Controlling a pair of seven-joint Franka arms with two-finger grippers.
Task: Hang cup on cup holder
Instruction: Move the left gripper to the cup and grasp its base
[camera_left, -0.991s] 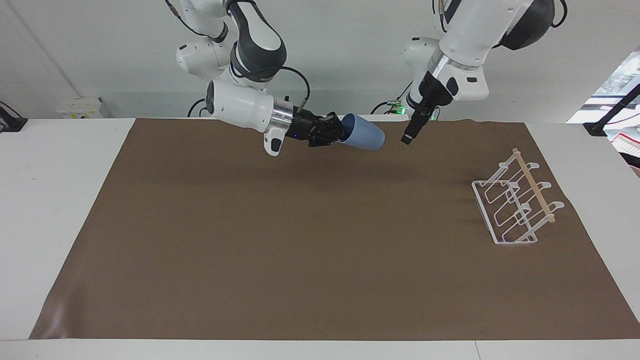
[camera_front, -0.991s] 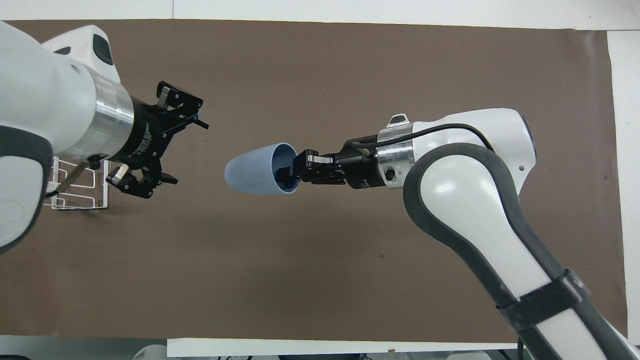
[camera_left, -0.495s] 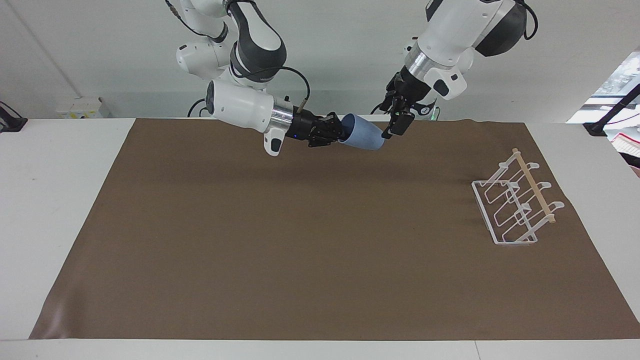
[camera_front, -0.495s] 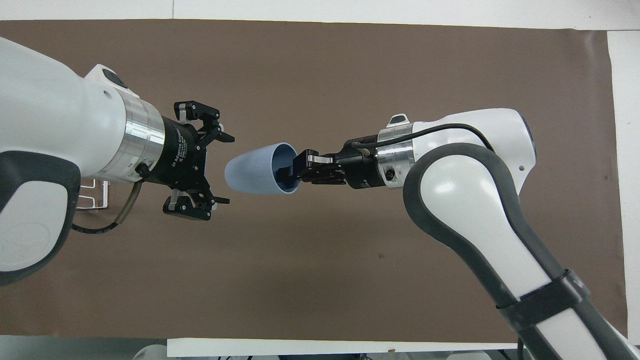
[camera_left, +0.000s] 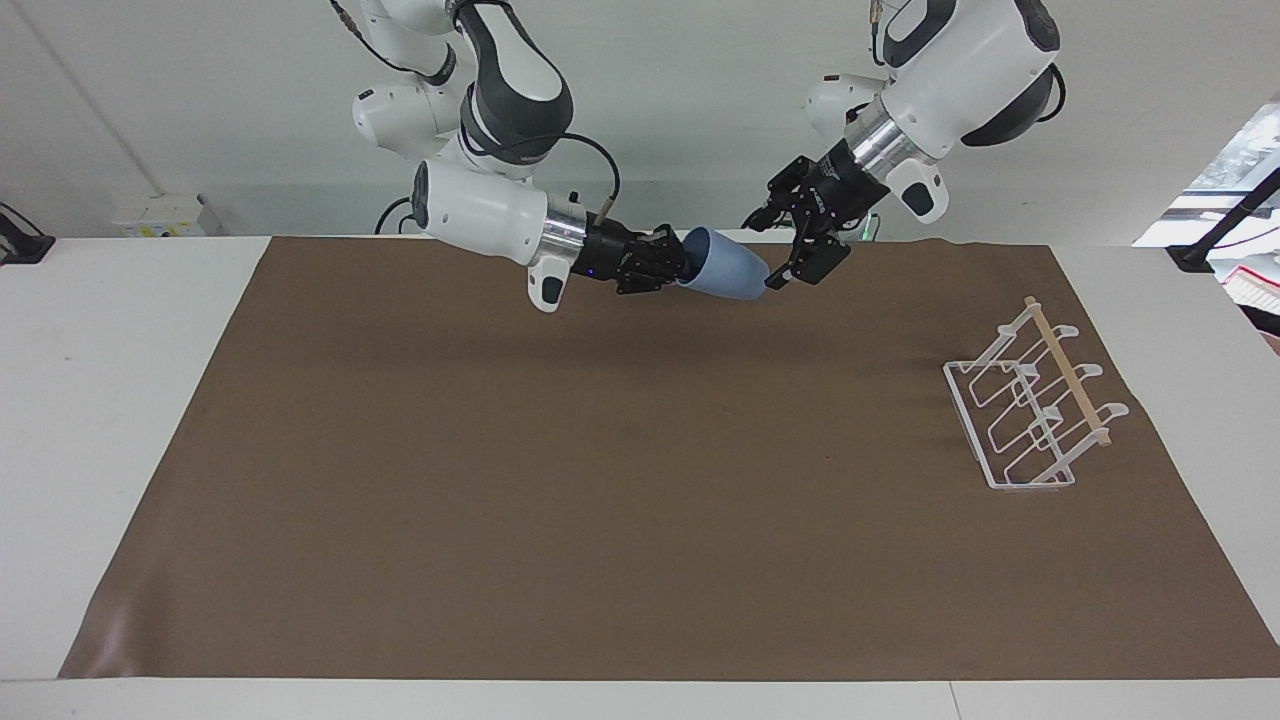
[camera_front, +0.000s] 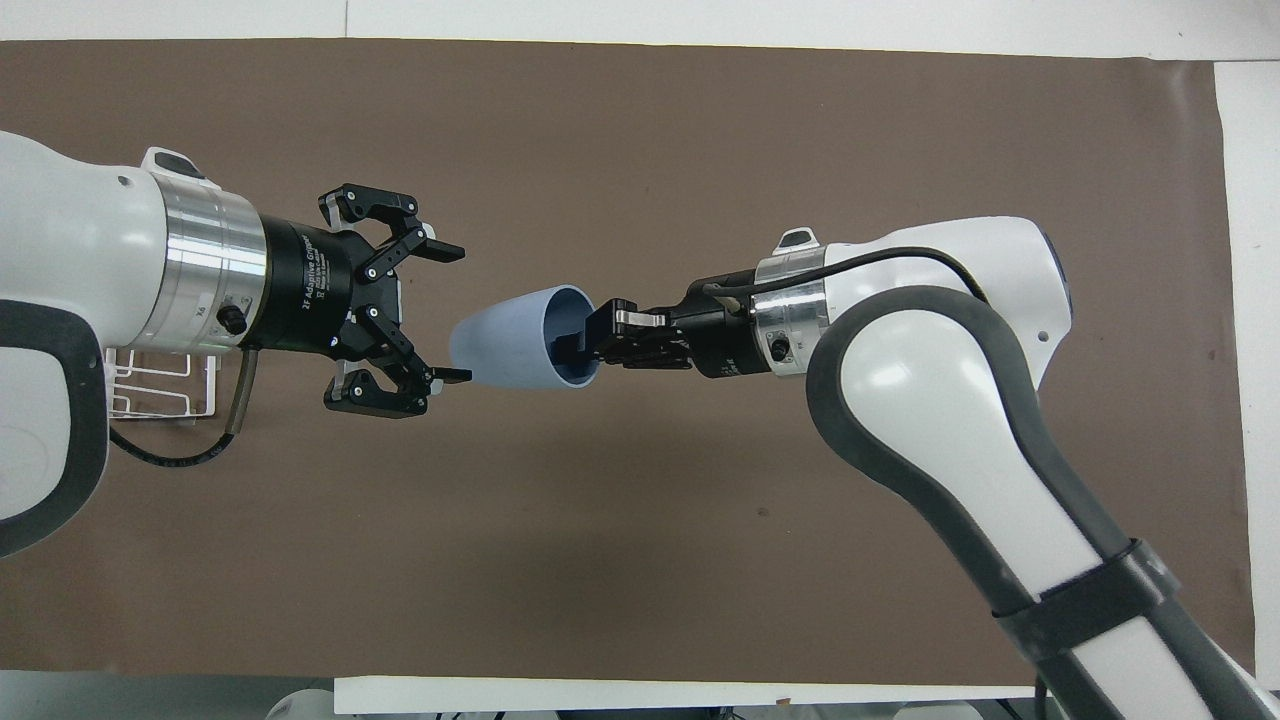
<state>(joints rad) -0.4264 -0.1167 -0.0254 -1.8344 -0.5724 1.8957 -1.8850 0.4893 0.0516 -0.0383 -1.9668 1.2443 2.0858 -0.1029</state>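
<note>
- White-shelled right gripper (camera_left: 678, 266), clamped on the rim of the small light-blue plastic tumbler (camera_left: 728, 270), is held above the brown table mat (camera_left: 600, 480); the cup is carried sideways in the air, base pointing at the left gripper (camera_left: 778, 250).
- Wide-spread jaws of the left gripper are seen flanking the tumbler's base.
- White wire cup holder (camera_left: 1030, 410) with a wooden rod is set on the mat at the left arm's end.

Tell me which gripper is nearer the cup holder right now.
Left. The left gripper, open, is at the base end of the cup, toward the cup holder. The right gripper grips the cup's rim, one cup-length farther away.
</note>
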